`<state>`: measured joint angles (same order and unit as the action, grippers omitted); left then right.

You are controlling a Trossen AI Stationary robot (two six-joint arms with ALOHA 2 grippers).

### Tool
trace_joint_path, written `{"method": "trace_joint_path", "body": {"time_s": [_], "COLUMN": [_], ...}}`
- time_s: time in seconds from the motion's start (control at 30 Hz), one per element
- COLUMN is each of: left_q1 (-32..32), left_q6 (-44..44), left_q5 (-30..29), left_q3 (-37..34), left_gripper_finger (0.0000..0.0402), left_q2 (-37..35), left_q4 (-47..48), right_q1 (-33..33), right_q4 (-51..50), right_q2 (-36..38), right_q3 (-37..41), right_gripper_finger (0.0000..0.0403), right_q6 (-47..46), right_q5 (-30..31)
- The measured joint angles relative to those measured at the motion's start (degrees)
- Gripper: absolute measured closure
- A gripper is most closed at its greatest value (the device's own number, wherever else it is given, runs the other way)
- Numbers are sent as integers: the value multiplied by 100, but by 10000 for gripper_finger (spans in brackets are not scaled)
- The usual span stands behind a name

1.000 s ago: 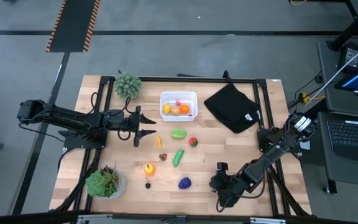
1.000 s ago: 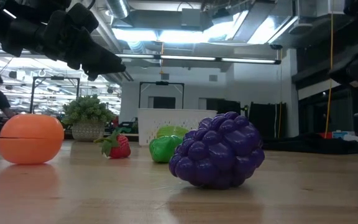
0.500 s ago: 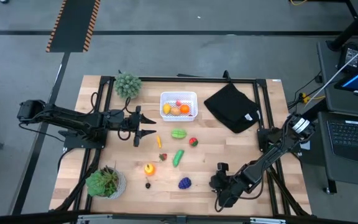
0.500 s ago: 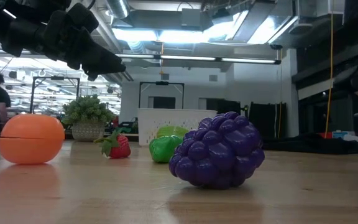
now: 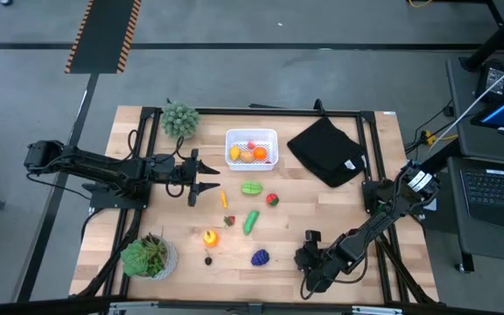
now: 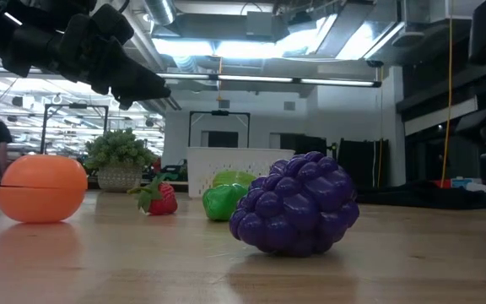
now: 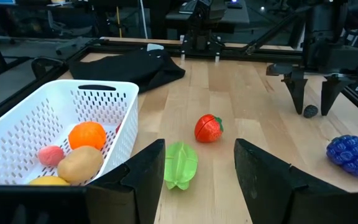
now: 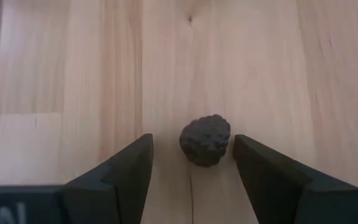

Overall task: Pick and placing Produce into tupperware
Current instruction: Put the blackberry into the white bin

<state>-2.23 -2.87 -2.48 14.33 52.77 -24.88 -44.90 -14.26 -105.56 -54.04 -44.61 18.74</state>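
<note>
Your wooden table (image 5: 339,219) carries two dark arms, a black cloth (image 5: 326,150) folded at the far right, and two potted plants, one (image 5: 180,119) at the far left corner and one (image 5: 150,255) at the near left. The white tupperware (image 5: 251,148) sits at the far middle, just left of the cloth; in the left wrist view it (image 7: 55,118) already holds an orange fruit (image 7: 87,135), a tan potato-like piece (image 7: 79,163), a small pink piece (image 7: 50,155) and a sliver of yellow (image 7: 48,181).

Your left gripper (image 5: 210,178) hovers above the boards just left of the tub and near its front, fingers (image 7: 140,171) spread wide with nothing between them. Beyond them lie a green star-shaped piece (image 7: 179,165) and a red strawberry-like piece (image 7: 207,127).

Your right gripper (image 5: 309,238) slants down at the near right of the table, its fingers (image 8: 126,165) apart on either side of a small dark lumpy berry (image 8: 205,140) that rests on the wood; no contact is visible on either side.

Loose produce fills the middle: a small orange carrot (image 5: 224,199), a green pepper (image 5: 250,221), a strawberry (image 5: 229,220), a yellow-and-orange fruit (image 5: 210,236), a tiny dark piece (image 5: 207,259), and purple grapes (image 5: 260,257), which sit well left of the right gripper. From table level, the grapes (image 6: 294,204) loom largest.
</note>
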Motion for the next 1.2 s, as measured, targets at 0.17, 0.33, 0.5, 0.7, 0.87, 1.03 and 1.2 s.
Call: {"method": "trace_joint_path", "body": {"time_s": [0.17, 0.33, 0.5, 0.7, 0.87, 1.03, 1.2], "left_q1": [1, 1, 1, 0, 1, -1, -1], "left_q6": [0, 0, 0, 0, 0, 0, 1], "left_q5": [0, 0, 0, 0, 0, 0, 0], "left_q3": [0, 0, 0, 0, 0, 0, 0], "left_gripper_finger": [217, 217, 217, 217, 217, 217, 217], "left_q2": [0, 0, 0, 0, 0, 0, 0], "left_q4": [0, 0, 0, 0, 2, 0, 1], "right_q1": [46, 52, 56, 61, 63, 63, 116], "right_q4": [21, 18, 5, -7, -9, -9, 25], "right_q2": [-12, -20, -26, -26, -29, -30, -32], "right_q3": [0, 2, 7, 9, 11, 11, 16], "right_gripper_finger": [178, 197, 226, 259, 279, 283, 283], "right_q6": [-36, -38, -38, -36, -15, -10, -18], "right_q5": [5, 90, 132, 155, 153, 151, 94]}}
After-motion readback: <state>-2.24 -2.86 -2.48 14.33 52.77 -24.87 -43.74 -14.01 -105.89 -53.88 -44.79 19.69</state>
